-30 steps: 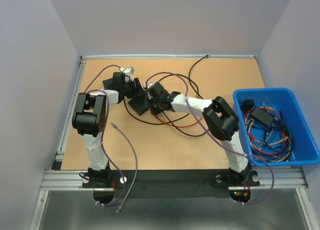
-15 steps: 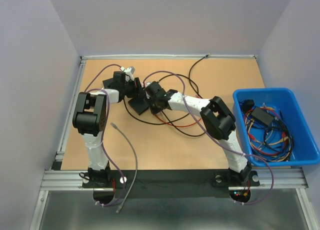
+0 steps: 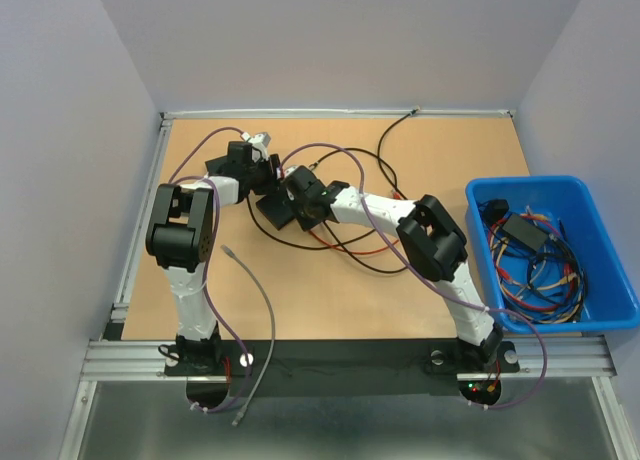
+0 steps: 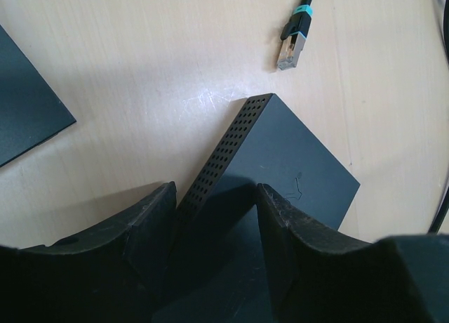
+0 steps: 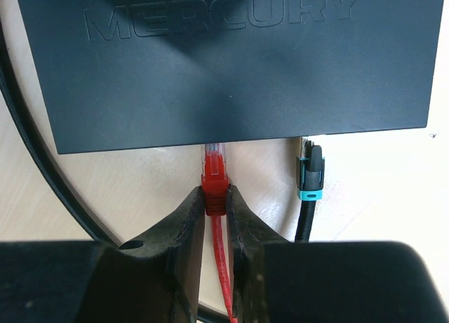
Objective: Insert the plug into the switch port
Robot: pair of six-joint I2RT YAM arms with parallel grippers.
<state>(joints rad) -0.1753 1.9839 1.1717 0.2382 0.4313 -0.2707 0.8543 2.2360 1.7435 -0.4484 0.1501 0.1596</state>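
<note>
The switch (image 5: 224, 63) is a flat dark box marked MERCURY, and its side (image 4: 224, 151) is perforated. My left gripper (image 4: 214, 196) straddles one corner of the box, with both fingers against it. My right gripper (image 5: 215, 196) is shut on the red plug (image 5: 215, 177). The plug's clear tip reaches the near edge of the switch, where the port face is hidden below the top panel. In the top view both grippers meet at the switch (image 3: 272, 212), the left gripper (image 3: 266, 176) from the left and the right gripper (image 3: 292, 194) from the right.
A black plug with a teal band (image 5: 309, 175) lies beside the red one at the switch's edge. Loose black and red cables (image 3: 350, 242) loop over the table. A grey cable (image 3: 262, 300) trails toward the front. A blue bin (image 3: 530, 183) of cables stands at the right.
My right arm has shifted a little to the left, bringing the red plug closer to the switch. The left arm and the switch have hardly moved.
</note>
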